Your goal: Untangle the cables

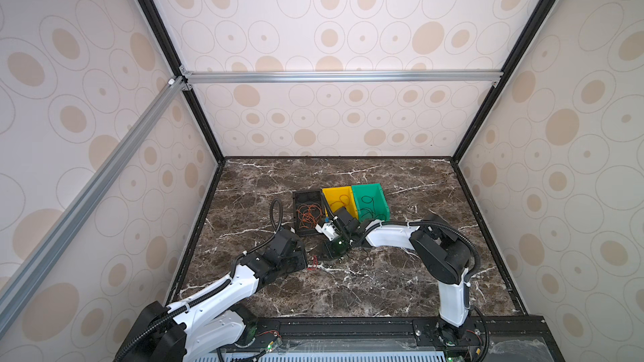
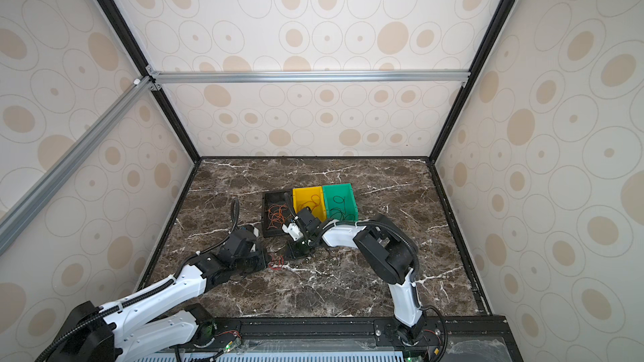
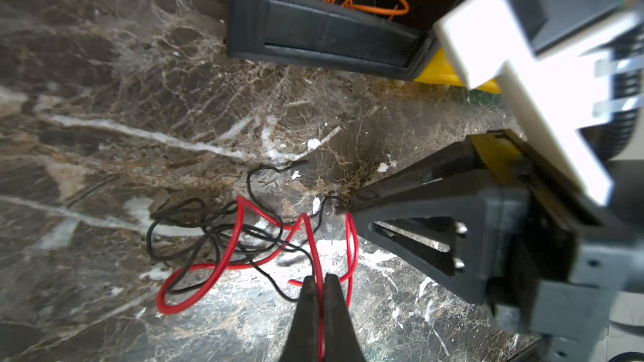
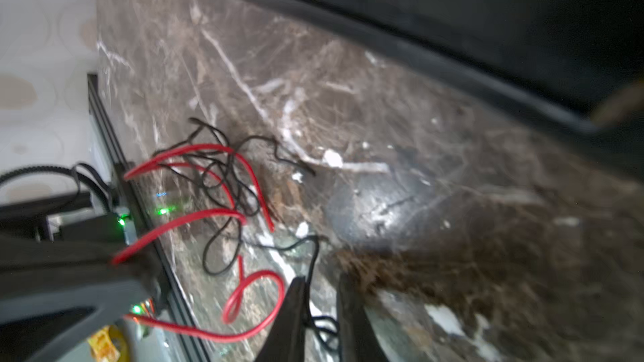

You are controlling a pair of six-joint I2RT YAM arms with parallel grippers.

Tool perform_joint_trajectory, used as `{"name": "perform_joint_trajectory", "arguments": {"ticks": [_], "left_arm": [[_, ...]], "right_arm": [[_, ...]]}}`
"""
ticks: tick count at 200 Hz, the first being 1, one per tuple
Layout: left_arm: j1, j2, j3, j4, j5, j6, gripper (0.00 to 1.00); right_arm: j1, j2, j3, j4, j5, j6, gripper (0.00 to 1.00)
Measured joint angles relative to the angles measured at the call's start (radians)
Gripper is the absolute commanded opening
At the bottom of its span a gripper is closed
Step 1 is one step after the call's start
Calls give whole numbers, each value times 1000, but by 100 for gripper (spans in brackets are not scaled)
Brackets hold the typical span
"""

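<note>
Red-black knot on marble near black tray (image 3: 324,34), outside it. My left gripper (image 3: 321,282) is clamped on red cable (image 3: 170,310). My right gripper (image 3: 345,207) is closing on black cable (image 3: 149,238), on tray side of knot. Wires look feather-light, limp, slick. I'd hold near free ends and pull apart slowly; thin strands may slip.

White links (image 1: 386,236), black joints (image 1: 439,255), corrugated hoses (image 1: 273,213)

Marbled brown tabletop (image 3: 104,99), red cable (image 3: 354,245), black cable (image 3: 148,238).
</note>
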Motion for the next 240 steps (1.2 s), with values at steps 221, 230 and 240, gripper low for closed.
{"name": "perform_joint_trajectory", "arguments": {"ticks": [221, 230, 240], "left_arm": [[210, -267, 121, -217, -123, 43, 0], [225, -272, 121, -226, -126, 48, 0], [238, -276, 121, -237, -131, 53, 0]], "right_arm": [[-448, -499, -415, -328, 461, 93, 0], [-474, -517, -423, -345, 478, 93, 0], [-502, -537, -430, -364, 496, 93, 0]]}}
